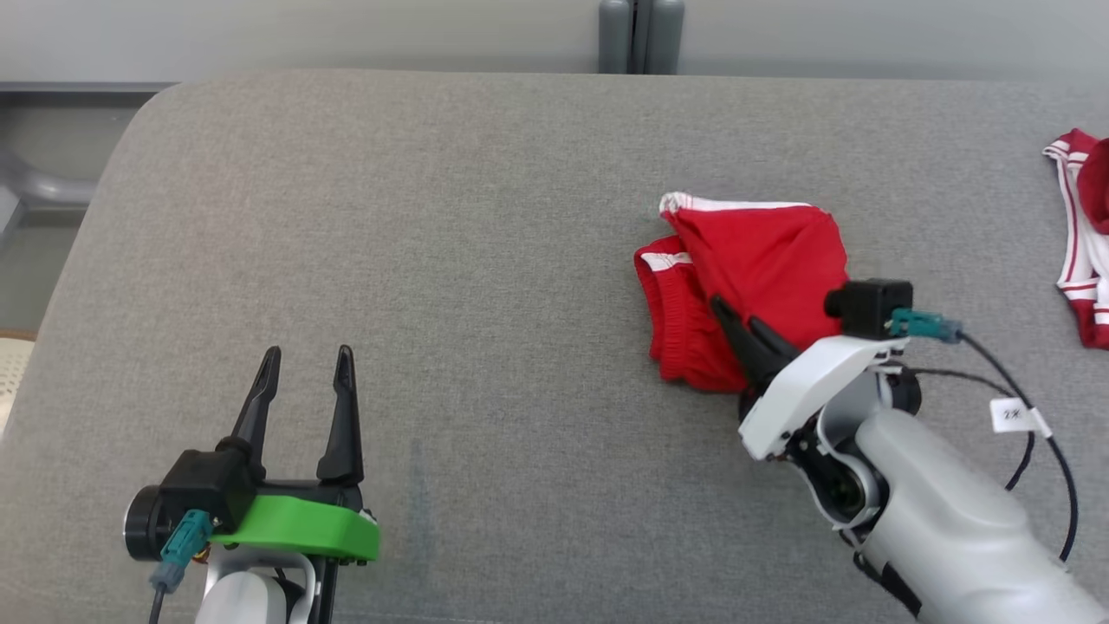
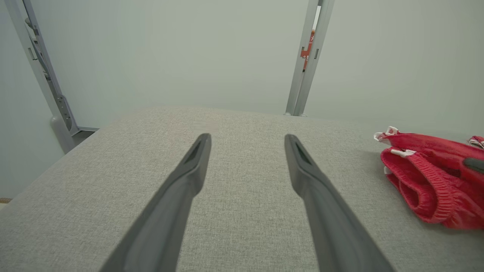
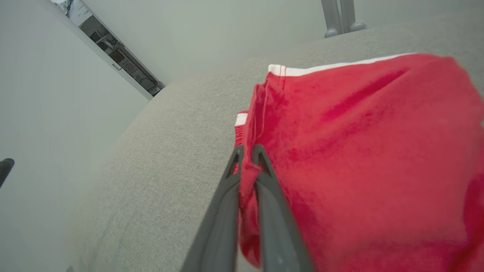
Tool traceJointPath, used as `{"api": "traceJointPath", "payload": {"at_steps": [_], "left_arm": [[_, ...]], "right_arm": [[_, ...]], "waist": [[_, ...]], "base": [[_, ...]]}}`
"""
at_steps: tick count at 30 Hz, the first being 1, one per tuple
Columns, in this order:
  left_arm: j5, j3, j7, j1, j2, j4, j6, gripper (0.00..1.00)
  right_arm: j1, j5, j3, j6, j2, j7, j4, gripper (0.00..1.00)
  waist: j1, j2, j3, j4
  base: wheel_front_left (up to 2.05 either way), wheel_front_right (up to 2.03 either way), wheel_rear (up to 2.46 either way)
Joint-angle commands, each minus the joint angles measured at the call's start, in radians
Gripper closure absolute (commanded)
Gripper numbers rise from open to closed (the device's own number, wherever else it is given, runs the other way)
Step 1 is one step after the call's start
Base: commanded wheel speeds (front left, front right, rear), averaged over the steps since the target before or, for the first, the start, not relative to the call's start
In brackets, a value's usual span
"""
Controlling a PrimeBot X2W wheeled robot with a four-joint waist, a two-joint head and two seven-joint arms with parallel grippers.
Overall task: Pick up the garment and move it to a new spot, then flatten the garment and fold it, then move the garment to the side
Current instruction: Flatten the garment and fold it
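Note:
The garment [image 1: 745, 277] is a pair of red shorts with white trim, bunched on the grey table right of centre. It also lies at the right edge of the left wrist view [image 2: 431, 177] and fills much of the right wrist view [image 3: 359, 158]. My right gripper [image 1: 736, 325] is shut on a fold of the garment's near edge, and red cloth is pinched between its fingers [image 3: 247, 156]. Well to the left, near the table's front, my left gripper [image 1: 308, 364] hovers open over bare table with nothing between its fingers [image 2: 247, 141].
A second red and white garment [image 1: 1083, 234] lies at the table's far right edge. The grey table [image 1: 433, 217] has a rounded far left corner. A grey post [image 1: 641, 35] stands behind the far edge. Cables trail from my right wrist.

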Motion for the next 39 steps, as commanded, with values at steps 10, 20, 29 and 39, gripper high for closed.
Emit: {"api": "traceJointPath", "payload": {"at_steps": [10, 20, 29, 39], "left_arm": [[-0.014, -0.009, 0.000, -0.010, 0.001, 0.007, 0.012, 0.00], [0.002, -0.005, 0.000, 0.002, 0.001, 0.008, 0.014, 0.00], [0.010, -0.020, 0.000, -0.022, 0.001, 0.010, 0.008, 0.00], [0.014, -0.040, 0.000, -0.037, 0.001, 0.018, 0.002, 0.00]], "right_arm": [[0.046, -0.081, 0.015, 0.000, 0.011, -0.102, 0.012, 0.00], [0.092, -0.115, -0.186, 0.000, -0.072, -0.148, -0.043, 0.00], [0.125, -0.217, -0.296, 0.000, -0.068, -0.149, -0.011, 1.00], [0.106, -0.315, -0.206, 0.000, 0.049, -0.149, 0.077, 1.00]], "waist": [[0.0000, 0.0000, 0.019, 0.028], [0.0000, 0.0000, 0.009, 0.003], [0.0000, 0.0000, 0.023, 0.005], [0.0000, 0.0000, 0.039, 0.042]], "base": [[0.00, 0.00, 0.00], [0.00, 0.00, 0.00], [0.00, 0.00, 0.00], [0.00, 0.00, 0.00]]}}
